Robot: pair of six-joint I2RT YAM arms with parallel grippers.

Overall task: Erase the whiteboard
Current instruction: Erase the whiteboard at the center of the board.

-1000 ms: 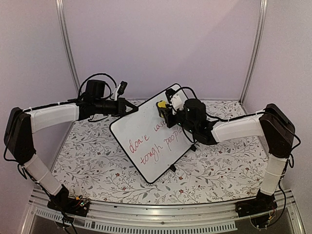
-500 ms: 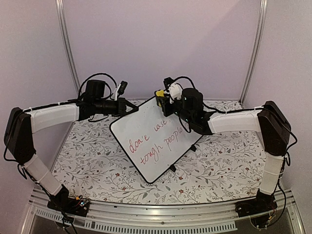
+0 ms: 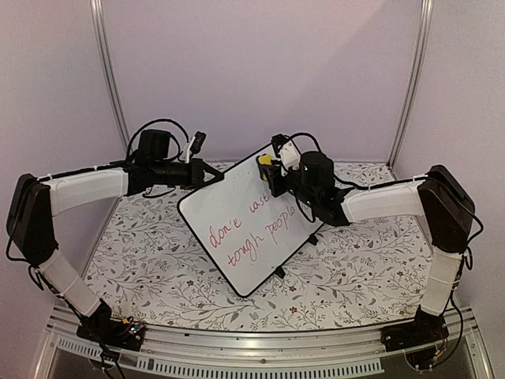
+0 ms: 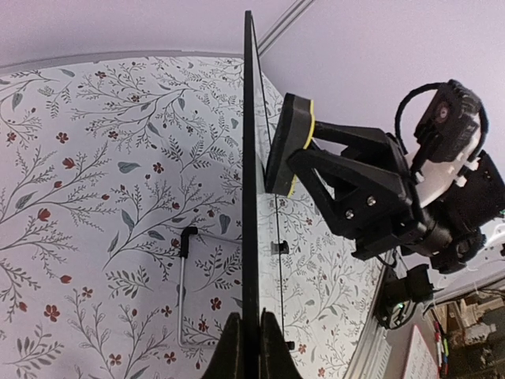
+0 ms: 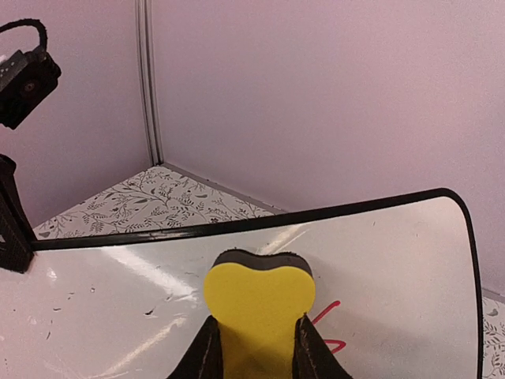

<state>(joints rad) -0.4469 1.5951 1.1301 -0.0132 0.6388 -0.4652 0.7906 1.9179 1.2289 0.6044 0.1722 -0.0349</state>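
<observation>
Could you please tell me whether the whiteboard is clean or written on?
Written on: red and dark handwriting runs across the near half of the whiteboard, while the far part is blank.

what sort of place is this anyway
Likely a robot lab test booth: plain walls with metal corner posts, left arm and right arm bolted to a rail, floral-covered table with a whiteboard.

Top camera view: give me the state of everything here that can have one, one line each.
whiteboard: propped up tilted, gripped at its upper left edge
handwriting: not yet erased, red and dark words across the lower half
eraser: held, its dark felt side appears pressed to the board near the top
left gripper: shut on the whiteboard's edge
right gripper: shut on the eraser
</observation>
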